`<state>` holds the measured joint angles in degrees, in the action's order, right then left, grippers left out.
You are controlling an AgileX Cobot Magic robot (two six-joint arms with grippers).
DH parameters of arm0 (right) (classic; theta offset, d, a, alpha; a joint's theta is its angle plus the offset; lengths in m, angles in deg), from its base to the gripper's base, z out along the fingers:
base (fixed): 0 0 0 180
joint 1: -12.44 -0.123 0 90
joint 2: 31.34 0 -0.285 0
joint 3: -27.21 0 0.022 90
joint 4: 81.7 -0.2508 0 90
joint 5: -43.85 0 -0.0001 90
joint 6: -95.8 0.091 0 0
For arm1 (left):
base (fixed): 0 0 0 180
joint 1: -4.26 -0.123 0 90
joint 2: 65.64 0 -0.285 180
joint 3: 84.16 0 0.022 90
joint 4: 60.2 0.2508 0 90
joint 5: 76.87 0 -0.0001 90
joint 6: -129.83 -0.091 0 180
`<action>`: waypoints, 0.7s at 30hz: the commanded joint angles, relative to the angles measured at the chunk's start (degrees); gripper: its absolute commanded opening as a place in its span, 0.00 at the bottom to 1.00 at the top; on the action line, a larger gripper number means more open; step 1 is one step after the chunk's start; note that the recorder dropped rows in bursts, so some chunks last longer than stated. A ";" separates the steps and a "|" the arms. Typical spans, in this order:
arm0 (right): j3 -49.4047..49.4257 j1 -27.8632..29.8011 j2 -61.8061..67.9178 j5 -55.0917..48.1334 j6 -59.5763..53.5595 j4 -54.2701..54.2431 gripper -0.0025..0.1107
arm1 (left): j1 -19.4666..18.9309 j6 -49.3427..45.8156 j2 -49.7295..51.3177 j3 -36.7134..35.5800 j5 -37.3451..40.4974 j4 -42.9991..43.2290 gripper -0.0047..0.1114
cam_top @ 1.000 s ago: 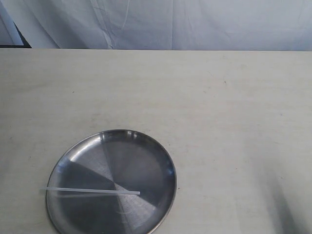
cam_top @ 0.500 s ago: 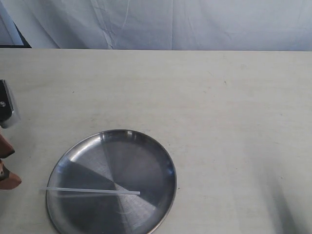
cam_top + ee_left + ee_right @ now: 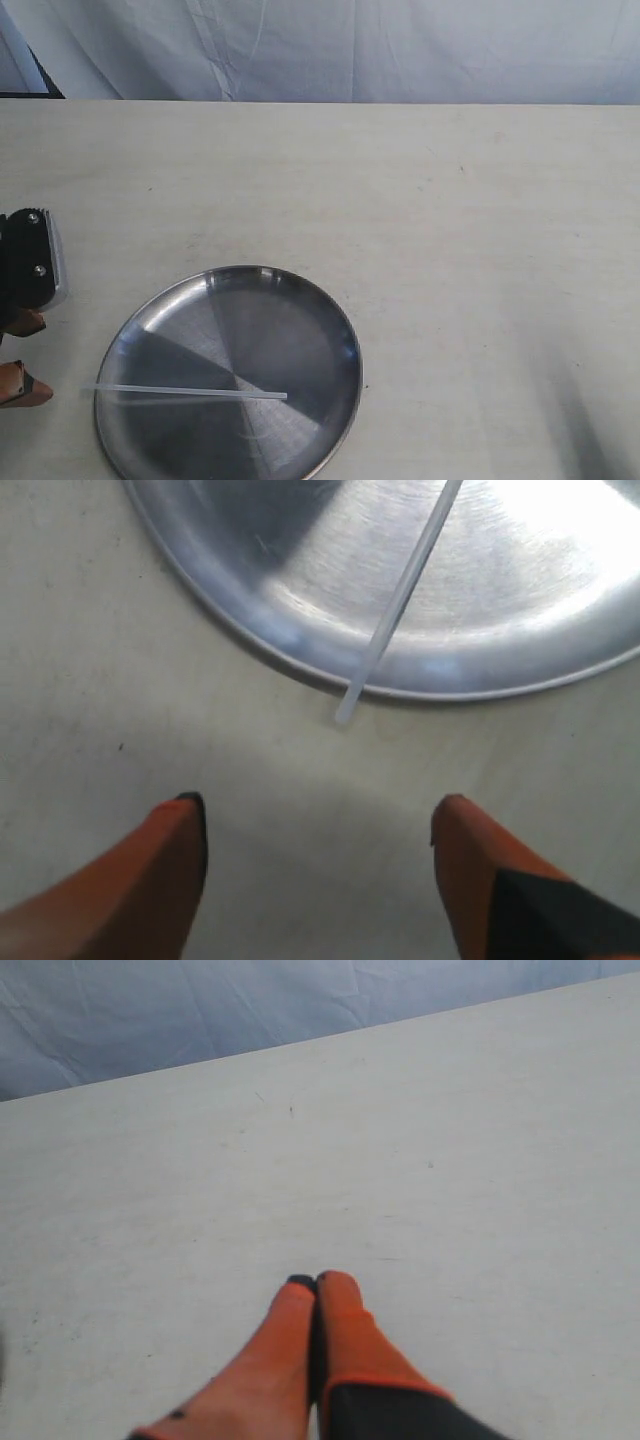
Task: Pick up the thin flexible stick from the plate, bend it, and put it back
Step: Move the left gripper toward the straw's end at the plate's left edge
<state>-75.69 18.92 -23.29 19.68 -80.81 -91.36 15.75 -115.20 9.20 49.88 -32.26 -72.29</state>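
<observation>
The round steel plate (image 3: 290, 300) lies on the table at the lower left of the exterior view. A thin translucent-white stick (image 3: 190, 393) rests straight across it, its left end poking just over the rim. My left gripper (image 3: 30, 352) is at the left edge of that view, beside the plate, open with nothing between its orange fingers. In the left wrist view the stick's end (image 3: 350, 708) lies over the plate's rim (image 3: 250, 645), ahead of the open gripper (image 3: 320, 805). My right gripper (image 3: 316, 1282) is shut on nothing above bare table; it is out of the exterior view.
A pale wooden tabletop (image 3: 450, 250) stretches to the right of the plate. A white cloth backdrop (image 3: 350, 50) hangs behind the table's far edge.
My left gripper came into the exterior view from the left edge and has moved closer to the plate. Plate and stick have not moved.
</observation>
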 commanded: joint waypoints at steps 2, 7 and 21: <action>0.12 0.33 -0.26 0.80 -0.19 0.30 0.02 | 0.20 -1.74 3.47 -0.24 -0.78 -0.97 0.58; 0.12 0.33 -0.26 0.80 -0.19 0.30 0.02 | 0.20 -7.51 6.60 -0.24 -1.96 -1.21 0.58; 0.12 0.33 -0.26 0.55 -0.19 0.30 0.02 | 3.24 -9.06 13.08 -0.24 -8.35 -1.20 0.58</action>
<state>-75.69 18.92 -23.29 19.68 -80.81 -91.25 17.25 -123.96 21.40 49.88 -39.07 -73.04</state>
